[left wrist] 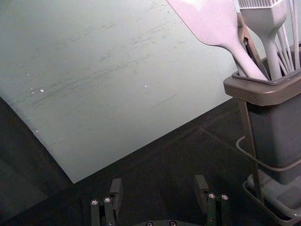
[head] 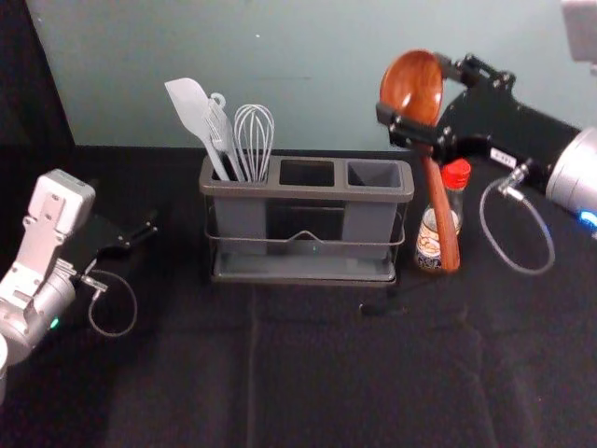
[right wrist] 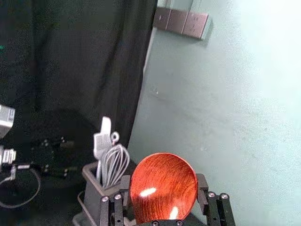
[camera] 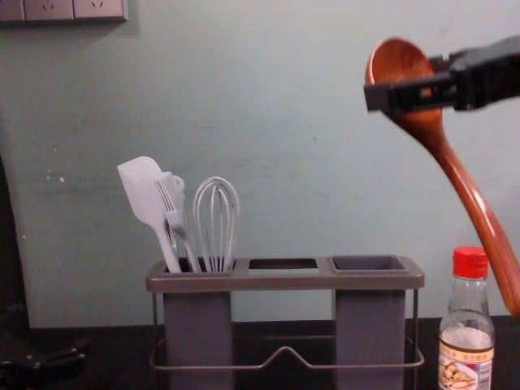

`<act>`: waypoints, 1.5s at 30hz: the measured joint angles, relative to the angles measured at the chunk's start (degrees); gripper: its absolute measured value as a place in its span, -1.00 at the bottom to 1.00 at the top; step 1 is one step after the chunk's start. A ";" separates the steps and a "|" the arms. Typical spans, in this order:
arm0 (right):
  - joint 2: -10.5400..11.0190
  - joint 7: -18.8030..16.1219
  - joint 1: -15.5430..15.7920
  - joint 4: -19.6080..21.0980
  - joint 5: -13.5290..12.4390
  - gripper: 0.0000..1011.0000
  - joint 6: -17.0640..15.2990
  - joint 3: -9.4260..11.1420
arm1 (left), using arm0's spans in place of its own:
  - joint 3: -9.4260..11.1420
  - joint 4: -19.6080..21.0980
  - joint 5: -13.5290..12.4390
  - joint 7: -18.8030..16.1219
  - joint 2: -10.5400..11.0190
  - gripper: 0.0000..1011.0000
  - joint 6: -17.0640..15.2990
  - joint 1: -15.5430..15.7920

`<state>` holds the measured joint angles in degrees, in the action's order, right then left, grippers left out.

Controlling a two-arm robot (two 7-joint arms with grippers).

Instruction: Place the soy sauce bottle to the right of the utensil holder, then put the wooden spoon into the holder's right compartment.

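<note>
the wall (head: 308, 56) behind is pale grey-green, with a dark curtain (right wrist: 84, 70) at one side and a row of socket plates (camera: 73, 8) fixed high up; the work surface is covered in black cloth (head: 308, 373). the utensil holder (head: 308, 191) stands upright on it. its left compartment contains a spatula (head: 191, 110), a brush (head: 222, 136) and a whisk (head: 254, 145), all rising above the rim. a wire rail (camera: 317, 364) runs across the front. a small dark item (head: 381, 308) lies on the cloth in front of the holder, too dark to identify.

the soy sauce bottle (head: 428, 245), red-capped, stands upright to the right of the holder, just beside it and apart from it. in the head view the wooden spoon (head: 437, 201) crosses in front of part of the bottle.

the right gripper (head: 413, 89) is raised above and to the right of the right compartment (head: 375, 175). its jaws are parted by the width of the spoon's bowl and closed onto it, one on each side; the handle slants downward, outside the holder. the left gripper (head: 140, 235) is parked low to the left of the holder, jaws spread wide with bare space between them
</note>
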<state>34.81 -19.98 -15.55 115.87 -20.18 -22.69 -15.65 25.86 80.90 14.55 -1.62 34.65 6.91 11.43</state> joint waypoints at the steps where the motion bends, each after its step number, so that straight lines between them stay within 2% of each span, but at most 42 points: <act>1: -0.08 0.02 -0.19 0.01 0.02 0.66 0.09 0.06 | 0.00 0.00 -0.01 0.00 0.00 0.99 0.00 0.00; 7: -1.00 0.68 -2.01 -0.03 1.04 0.66 0.69 0.09 | 0.00 0.00 0.00 0.00 0.00 0.99 0.00 0.00; 12: -2.53 1.15 -4.01 -1.79 1.87 0.66 0.91 -0.55 | 0.00 0.00 0.00 0.00 0.00 0.99 0.00 0.00; 22: -7.05 1.89 -8.80 -7.57 4.36 0.66 1.92 -3.37 | 0.00 0.00 0.00 0.00 0.00 0.99 0.00 0.00; 30: -11.59 2.21 -12.99 -16.08 7.56 0.66 5.43 -5.77 | -0.01 0.00 0.00 0.00 0.00 0.99 0.00 0.00; 31: -12.43 2.30 -13.55 -17.64 8.20 0.66 6.61 -6.07 | 0.00 0.00 0.00 0.00 0.00 0.99 0.00 0.00; 37: -14.94 3.08 -15.09 -22.16 10.68 0.66 10.15 -6.82 | 0.00 0.00 0.00 0.00 0.00 0.99 0.00 0.00; 45: -17.28 3.33 -16.46 -25.85 12.89 0.66 12.25 -7.21 | 0.00 0.00 0.00 0.00 0.00 0.99 0.00 0.00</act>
<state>17.53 -16.65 -32.01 90.02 -7.29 -10.44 -22.86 25.86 80.90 14.55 -1.62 34.65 6.91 11.43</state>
